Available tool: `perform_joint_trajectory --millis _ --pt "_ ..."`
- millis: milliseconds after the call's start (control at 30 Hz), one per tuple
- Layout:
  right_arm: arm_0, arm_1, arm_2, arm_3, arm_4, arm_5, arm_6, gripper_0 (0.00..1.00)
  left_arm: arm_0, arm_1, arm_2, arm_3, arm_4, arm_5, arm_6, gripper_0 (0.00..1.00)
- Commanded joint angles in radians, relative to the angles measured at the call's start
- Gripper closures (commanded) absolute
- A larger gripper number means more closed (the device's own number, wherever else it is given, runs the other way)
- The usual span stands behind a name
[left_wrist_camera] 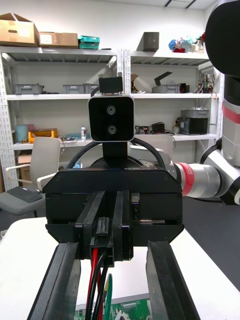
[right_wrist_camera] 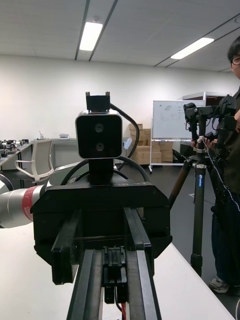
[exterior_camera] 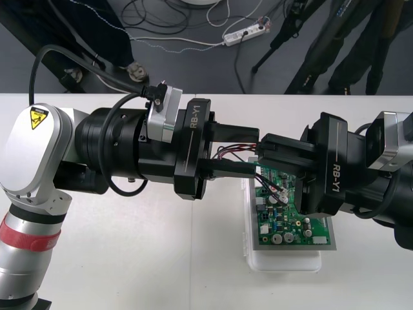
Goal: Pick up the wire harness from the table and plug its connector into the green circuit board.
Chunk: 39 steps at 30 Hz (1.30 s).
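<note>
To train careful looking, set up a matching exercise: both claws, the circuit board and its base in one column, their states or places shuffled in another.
Column one:
1 left claw
2 right claw
3 green circuit board
4 white base

Column two:
A rests on the table
B shut on the harness plug
C partly open, fingers apart
D lies on the white base

Pairs: 1-C, 2-B, 3-D, 4-A.
</note>
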Motion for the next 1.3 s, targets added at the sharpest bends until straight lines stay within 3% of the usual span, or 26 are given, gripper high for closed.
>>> perform_joint_trajectory --millis 33,1300 --pt "-0.011 -0.009 0.011 -0.037 -0.019 -0.008 0.029 1.00 -0.008 -0.010 0.013 -0.010 0.016 0.042 -0.046 0.62" --pt "-0.008 -0.017 -0.007 -0.036 -0.021 -0.025 0.029 1.00 0.024 0.051 0.034 -0.010 0.059 0.042 -0.047 0.66"
